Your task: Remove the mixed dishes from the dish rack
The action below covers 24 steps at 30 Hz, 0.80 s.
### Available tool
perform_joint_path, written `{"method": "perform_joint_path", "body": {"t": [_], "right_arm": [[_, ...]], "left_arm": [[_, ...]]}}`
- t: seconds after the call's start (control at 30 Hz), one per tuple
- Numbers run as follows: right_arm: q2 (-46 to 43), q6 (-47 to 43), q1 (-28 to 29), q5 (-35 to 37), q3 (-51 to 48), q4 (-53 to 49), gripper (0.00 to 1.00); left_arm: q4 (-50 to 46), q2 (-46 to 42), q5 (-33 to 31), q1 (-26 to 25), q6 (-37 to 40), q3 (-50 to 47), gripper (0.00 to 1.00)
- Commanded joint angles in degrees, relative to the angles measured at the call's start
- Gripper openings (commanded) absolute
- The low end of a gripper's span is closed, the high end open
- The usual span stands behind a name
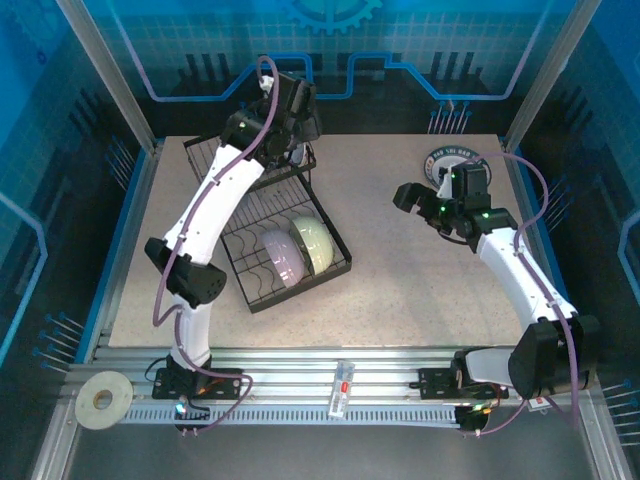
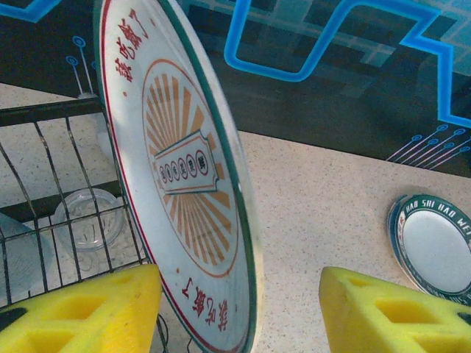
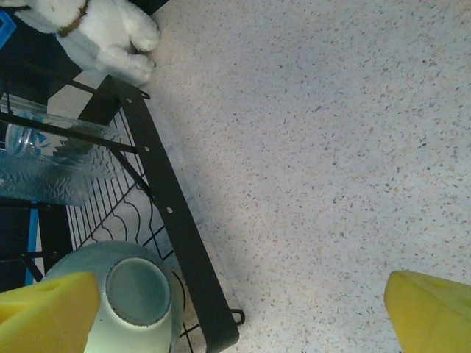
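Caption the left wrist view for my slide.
Open left gripper straddles the upright orange-patterned plate in the black rack.

green-and-white plate sits on speckled table (image 3: 331, 147).

Bright, even light; the rack (image 3: 165, 198) casts a soft shadow on the table (image 3: 331, 147); the plate (image 2: 184, 176) blurs at its rim.

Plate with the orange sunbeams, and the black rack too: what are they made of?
Plate: probably glazed ceramic, maybe melamine. Its white face is smooth and shiny, with printed orange rays and red characters.
Dish rack: looks like metal with a black coating. It has thin, stiff wires, a flat bar with small rivets, and a dull sheen.
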Motion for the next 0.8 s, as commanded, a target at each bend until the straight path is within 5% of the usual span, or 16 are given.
{"method": "perform_joint_path", "body": {"t": [0.0,0.77], "right_arm": [[0.41,-1.15,0.68,-1.1,2.16,-1.84,1.0],[-0.79,-0.27,0.82,-5.56,3.11,0.9,1.0]], "left_arm": [[0.8,1.69,-1.2,0.54,0.6,2.27,0.57],[1.95,2.27,-1.09,0.65,1.04,2.01,0.16]]}}
